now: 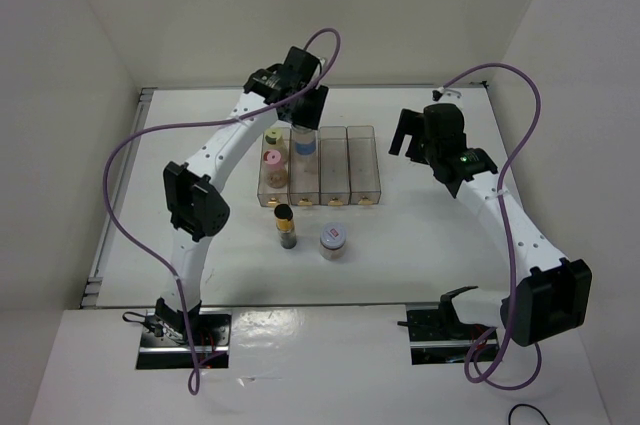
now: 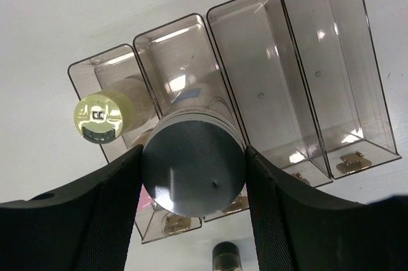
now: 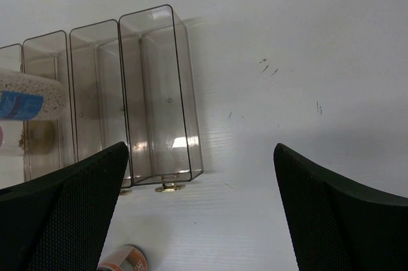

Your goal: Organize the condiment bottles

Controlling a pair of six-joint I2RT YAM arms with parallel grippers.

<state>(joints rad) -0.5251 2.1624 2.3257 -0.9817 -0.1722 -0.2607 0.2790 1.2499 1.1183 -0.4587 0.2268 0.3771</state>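
My left gripper [image 1: 303, 113] [image 2: 193, 178] is shut on the blue-label jar [image 1: 304, 144], whose round lid [image 2: 193, 168] fills the gap between the fingers. The jar is still in the air over the far end of the second clear bin [image 1: 304, 183]. It also shows in the right wrist view [image 3: 25, 99]. The yellow-green-lid jar [image 1: 272, 136] [image 2: 99, 117] and the pink-lid jar [image 1: 272, 158] sit in the leftmost bin [image 1: 270, 190]. The dark bottle [image 1: 284, 226] [image 2: 226, 258] and the silver-lid jar [image 1: 333, 239] [image 3: 124, 259] stand on the table in front of the bins. My right gripper [image 1: 413, 137] [image 3: 201, 220] is open and empty, right of the bins.
The third bin [image 1: 333, 170] and fourth bin [image 1: 364, 167] [image 3: 159, 99] hold nothing. White walls close in the table on the left, back and right. Purple cables loop over both arms.
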